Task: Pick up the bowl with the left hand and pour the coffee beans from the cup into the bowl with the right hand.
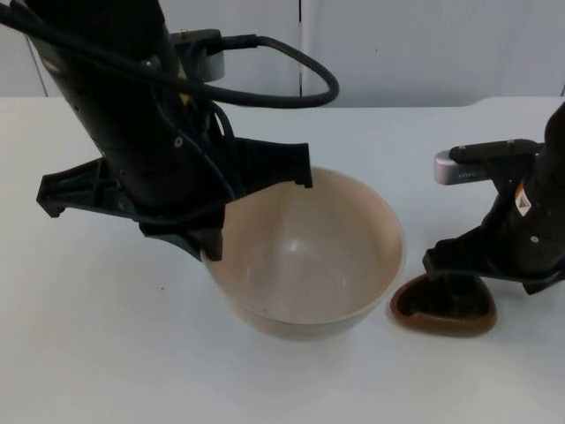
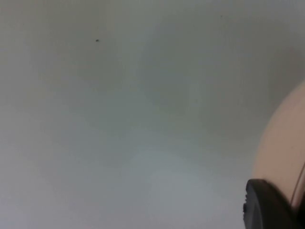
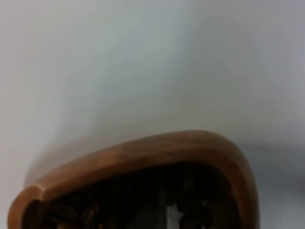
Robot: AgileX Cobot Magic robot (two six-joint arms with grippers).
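My left gripper point(image 1: 212, 252) was clamped on the near-left rim of the bowl point(image 1: 309, 256), so that arm blocked any way in from the left. My right gripper point(image 1: 455, 283) stood right over the brown cup point(image 1: 443, 306), just beside the bowl, with hardly a gap between their rims. The table point(image 1: 97, 353) lay bare in front of the bowl and out to the left, with room to pass.

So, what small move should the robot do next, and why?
Probably raise the brown wooden cup with the right hand. That hand sits at the cup's rim, the cup stands on the white table beside the cream round bowl, and the left hand is at the bowl's rim.
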